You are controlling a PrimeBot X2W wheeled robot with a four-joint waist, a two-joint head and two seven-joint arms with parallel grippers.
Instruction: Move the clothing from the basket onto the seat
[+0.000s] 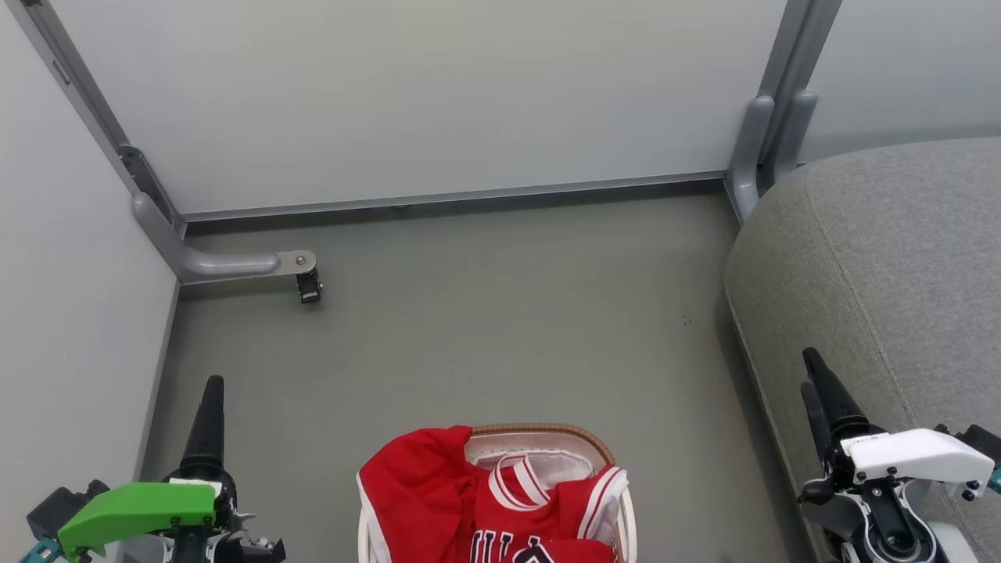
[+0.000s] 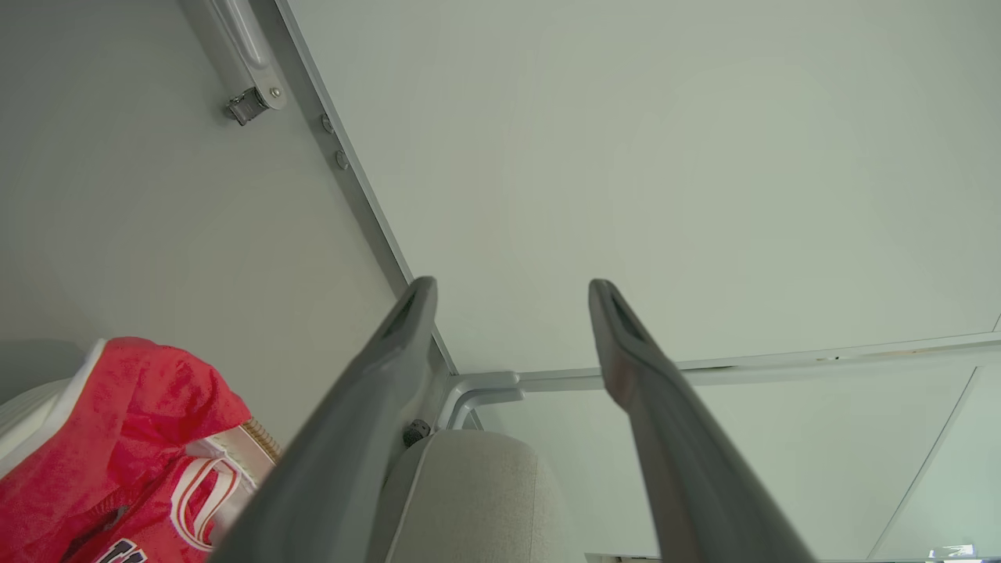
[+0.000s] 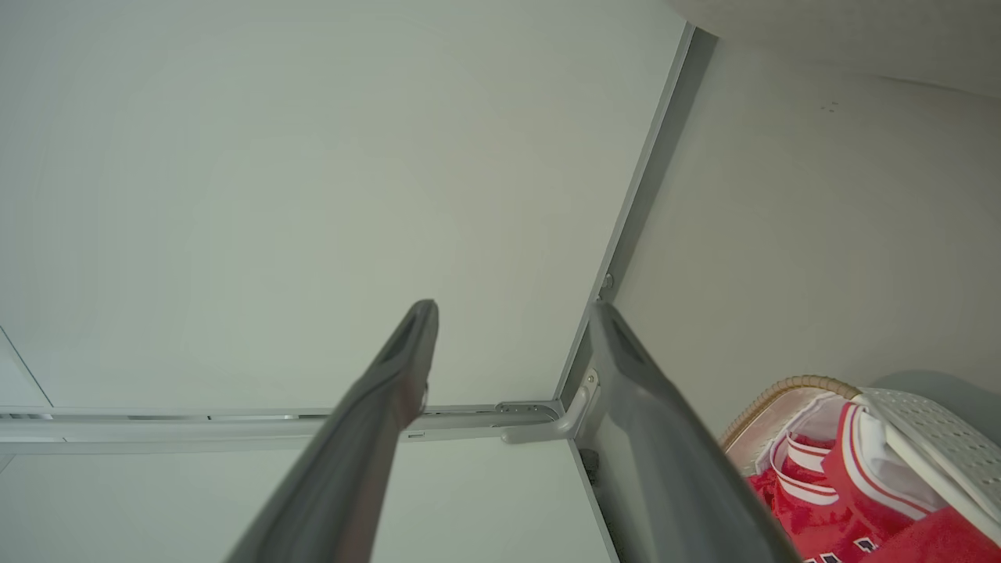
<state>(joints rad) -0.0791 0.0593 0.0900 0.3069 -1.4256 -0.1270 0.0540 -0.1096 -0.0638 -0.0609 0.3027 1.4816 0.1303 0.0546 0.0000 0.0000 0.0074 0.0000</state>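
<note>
While my left gripper and right gripper both hang with fingers spread apart and nothing between them, I judge the job at its very start: the red clothing lies heaped in the oval white perforated basket with a brown woven-look rim, on the floor between my arms. Next I must lower one claw onto a fold, pinch it, and carry it right to the large grey fabric seat. I count two garments, a striped-trim jersey and a plain red piece, one basket, one seat
</note>
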